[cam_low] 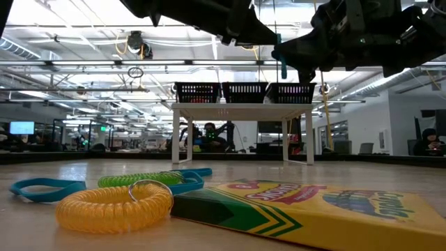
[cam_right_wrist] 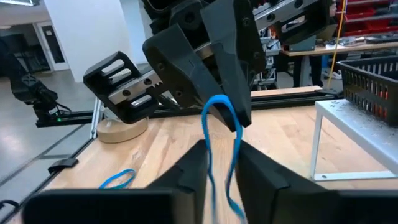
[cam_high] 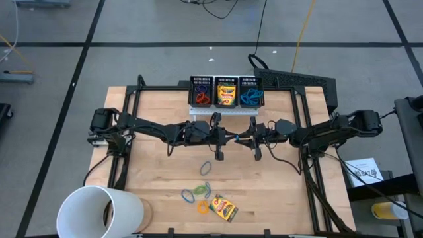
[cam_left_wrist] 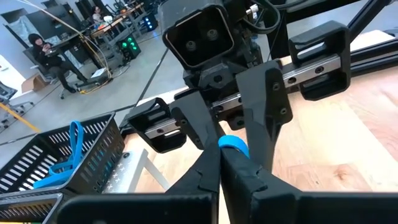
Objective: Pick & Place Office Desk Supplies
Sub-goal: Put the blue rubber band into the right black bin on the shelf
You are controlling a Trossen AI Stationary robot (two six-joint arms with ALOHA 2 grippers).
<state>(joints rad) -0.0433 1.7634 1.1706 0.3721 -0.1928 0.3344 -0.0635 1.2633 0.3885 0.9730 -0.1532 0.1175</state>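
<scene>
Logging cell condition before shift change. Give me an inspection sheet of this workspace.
Surface: wood table.
Job's things: blue band held above table centre; loose bands and crayon box by the near edge; more in bins.
Clutter: white lamp, near-left corner.
Grippers: left gripper shut on blue band; right gripper facing it at the band.
Cables: yellow cable on floor behind.
Surroundings: people at desks.

A light wooden table (cam_high: 158, 178) is carrying a white riser (cam_high: 225, 110) at its far edge; nearer than that riser are a crayon box (cam_high: 223, 208), coiled bands (cam_high: 197, 194), and a white lamp.
</scene>
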